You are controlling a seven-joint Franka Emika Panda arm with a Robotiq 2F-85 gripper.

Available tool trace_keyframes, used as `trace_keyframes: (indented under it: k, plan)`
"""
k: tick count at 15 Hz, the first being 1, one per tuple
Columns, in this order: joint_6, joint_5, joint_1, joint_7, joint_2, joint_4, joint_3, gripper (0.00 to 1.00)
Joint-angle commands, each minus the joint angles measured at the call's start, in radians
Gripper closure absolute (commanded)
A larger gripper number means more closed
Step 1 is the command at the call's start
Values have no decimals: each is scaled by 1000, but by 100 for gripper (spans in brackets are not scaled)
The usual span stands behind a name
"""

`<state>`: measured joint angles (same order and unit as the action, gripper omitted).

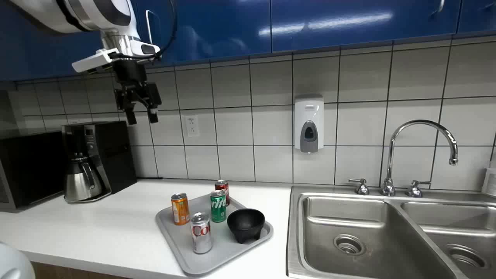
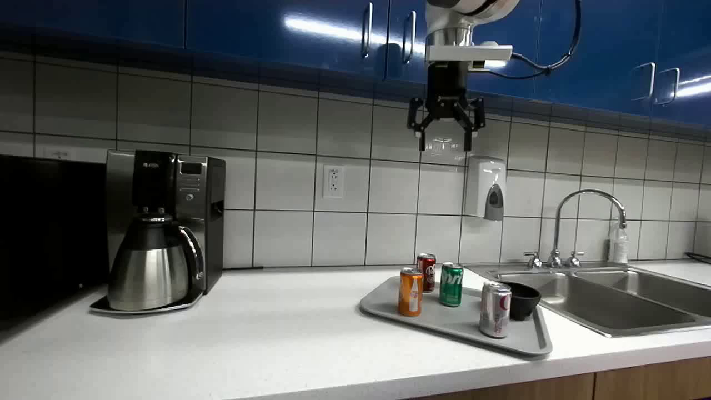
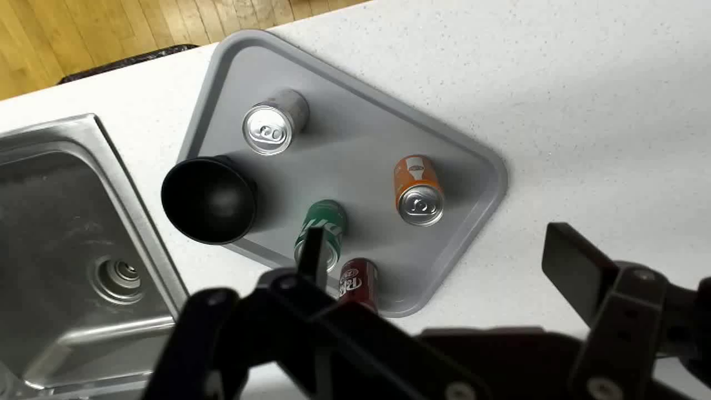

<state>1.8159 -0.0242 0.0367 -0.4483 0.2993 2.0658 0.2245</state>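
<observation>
High above the counter, my gripper (image 1: 142, 117) (image 2: 445, 145) points down with its fingers spread and nothing between them. Beneath it lies a grey tray (image 3: 344, 144) carrying several upright cans and a bowl. The silver can (image 1: 201, 234) is toward the counter's front, the orange can (image 2: 410, 293) on the coffee maker's side. A green can (image 3: 326, 215) and a dark red can (image 3: 360, 278) are each partly covered by my left finger parts in the wrist view. The black bowl (image 1: 246, 224) sits at the tray's sink side. The gripper touches none of these.
A double steel sink (image 1: 348, 217) with a tall faucet (image 1: 422, 123) adjoins the tray. A coffee maker (image 2: 166, 233) stands beside a black appliance (image 2: 50, 222). Blue cabinets (image 1: 217, 27) hang close to the arm; a soap dispenser (image 1: 309, 124) is on the tiled wall.
</observation>
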Motion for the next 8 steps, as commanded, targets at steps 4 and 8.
trace_keyframes:
  k: [4,8]
  plan:
    - [-2,-4,14,-3,-3,-2,-12,0]
    - [45,-11,13,-7,5,25,-15,0]
